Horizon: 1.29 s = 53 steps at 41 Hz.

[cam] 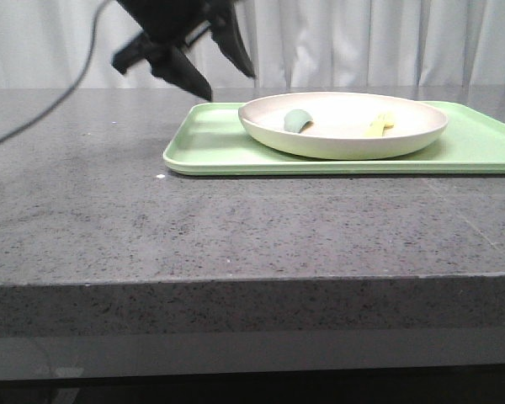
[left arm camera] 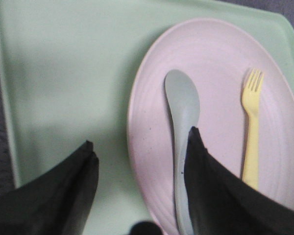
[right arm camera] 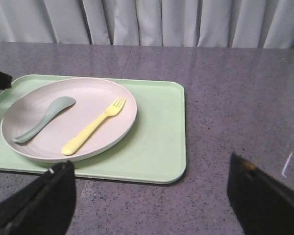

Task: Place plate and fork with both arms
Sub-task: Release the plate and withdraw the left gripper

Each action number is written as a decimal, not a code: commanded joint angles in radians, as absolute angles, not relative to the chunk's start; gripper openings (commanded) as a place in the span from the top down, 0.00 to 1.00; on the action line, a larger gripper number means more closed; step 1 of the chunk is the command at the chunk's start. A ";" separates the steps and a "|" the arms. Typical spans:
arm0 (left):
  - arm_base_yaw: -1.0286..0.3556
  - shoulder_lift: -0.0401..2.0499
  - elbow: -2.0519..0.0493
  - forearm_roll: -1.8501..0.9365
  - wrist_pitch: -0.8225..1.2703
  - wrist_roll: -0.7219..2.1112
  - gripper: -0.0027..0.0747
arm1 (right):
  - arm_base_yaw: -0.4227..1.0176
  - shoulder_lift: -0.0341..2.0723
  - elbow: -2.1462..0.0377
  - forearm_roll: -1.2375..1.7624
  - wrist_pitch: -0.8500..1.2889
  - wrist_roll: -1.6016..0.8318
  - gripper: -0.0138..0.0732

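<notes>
The cream plate [cam: 345, 135] rests on the light-green tray [cam: 210, 143]. The pale-yellow fork [cam: 379, 124] lies in the plate's right half, beside a grey-green spoon [cam: 299, 120]. My left gripper [cam: 227, 84] hovers open above the plate's left rim. In the left wrist view it [left arm camera: 141, 139] is open and empty, its jaws straddling the plate's [left arm camera: 215, 49] left rim above the spoon [left arm camera: 182, 107], with the fork [left arm camera: 252, 127] further in. My right gripper [right arm camera: 149, 166] is open and empty over the table, near the tray's [right arm camera: 157, 132] right front corner, back from the plate [right arm camera: 88, 93] and fork [right arm camera: 93, 126].
The grey speckled stone table [cam: 151, 227] stretches in front of and left of the tray. A white curtain [cam: 362, 42] hangs behind. A black cable [cam: 59, 101] trails from the left arm at the far left. The table's front edge [cam: 236, 282] is near the camera.
</notes>
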State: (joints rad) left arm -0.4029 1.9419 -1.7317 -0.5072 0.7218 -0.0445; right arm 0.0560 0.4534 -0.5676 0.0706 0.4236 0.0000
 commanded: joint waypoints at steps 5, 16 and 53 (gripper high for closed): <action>-0.363 1.800 -1.767 -0.434 0.734 -0.022 0.69 | 0.057 0.464 -0.597 0.073 0.341 -0.006 0.10; -0.354 1.727 -1.765 -0.301 0.796 -0.022 0.99 | 0.057 0.464 -0.597 0.073 0.341 -0.006 0.10; -0.239 0.821 -0.842 0.000 0.377 -0.050 0.99 | 0.057 0.464 -0.597 0.073 0.342 -0.006 0.10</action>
State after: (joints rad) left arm -0.2403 0.9265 -0.8847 0.0000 0.4874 -0.0389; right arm 0.0560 0.4534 -0.5676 0.0706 0.4217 0.0000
